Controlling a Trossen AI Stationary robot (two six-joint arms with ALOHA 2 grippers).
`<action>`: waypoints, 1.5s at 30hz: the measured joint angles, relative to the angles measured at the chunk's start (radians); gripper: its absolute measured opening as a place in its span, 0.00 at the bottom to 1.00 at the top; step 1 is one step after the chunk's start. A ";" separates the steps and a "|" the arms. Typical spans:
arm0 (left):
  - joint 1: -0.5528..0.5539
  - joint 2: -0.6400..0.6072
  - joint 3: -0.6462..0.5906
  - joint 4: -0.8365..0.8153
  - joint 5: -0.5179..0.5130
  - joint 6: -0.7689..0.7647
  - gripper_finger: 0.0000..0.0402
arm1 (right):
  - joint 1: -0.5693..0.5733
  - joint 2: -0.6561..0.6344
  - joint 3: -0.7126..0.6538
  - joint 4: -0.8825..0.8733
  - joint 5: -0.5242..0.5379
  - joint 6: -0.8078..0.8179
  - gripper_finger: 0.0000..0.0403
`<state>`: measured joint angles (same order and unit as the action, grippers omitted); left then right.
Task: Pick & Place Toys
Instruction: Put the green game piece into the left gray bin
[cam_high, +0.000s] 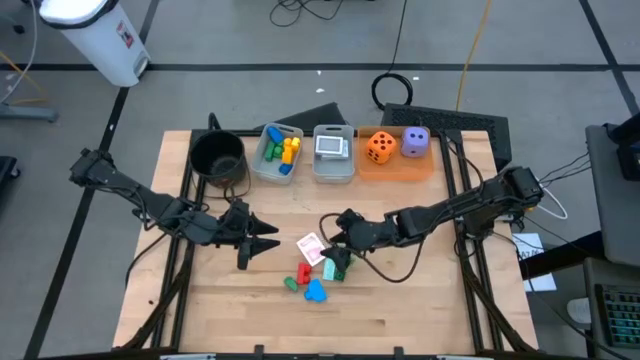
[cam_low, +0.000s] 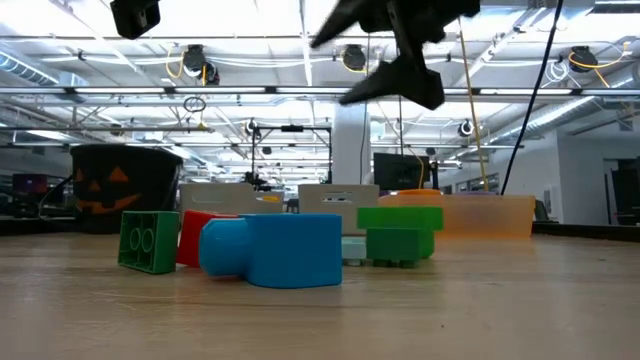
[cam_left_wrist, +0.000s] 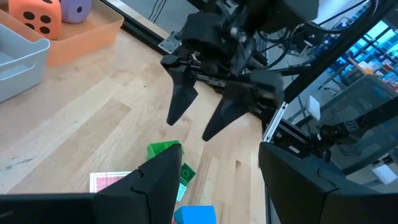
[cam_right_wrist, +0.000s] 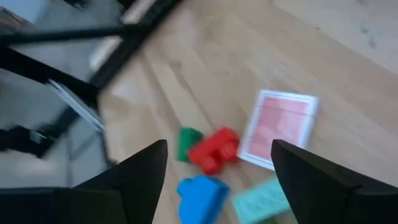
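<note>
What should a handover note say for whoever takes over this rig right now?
Left gripper: open, empty, waiting left of the loose pile.
Right gripper: open, empty, above the pile.
Done: several blocks in the first clear bin, cards in the second bin, orange die and purple die on the orange tray.
Left on the table: playing card, red block, blue block, small green block, green block under the right gripper, teal block.
</note>
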<state>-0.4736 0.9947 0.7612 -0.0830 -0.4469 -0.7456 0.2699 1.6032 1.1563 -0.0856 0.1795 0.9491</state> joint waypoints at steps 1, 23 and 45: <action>0.000 0.000 0.000 0.000 0.000 0.000 0.56 | 0.000 0.000 0.000 -0.023 0.000 -0.011 0.69; 0.049 0.000 0.000 -0.004 -0.018 0.028 0.56 | 0.029 0.120 -0.002 -0.293 0.003 0.082 0.69; 0.049 0.000 0.000 -0.004 -0.016 0.031 0.56 | 0.050 0.197 -0.003 -0.305 0.029 0.072 0.62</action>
<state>-0.4248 0.9947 0.7612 -0.0868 -0.4633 -0.7142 0.3199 1.8000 1.1538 -0.3906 0.2085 1.0206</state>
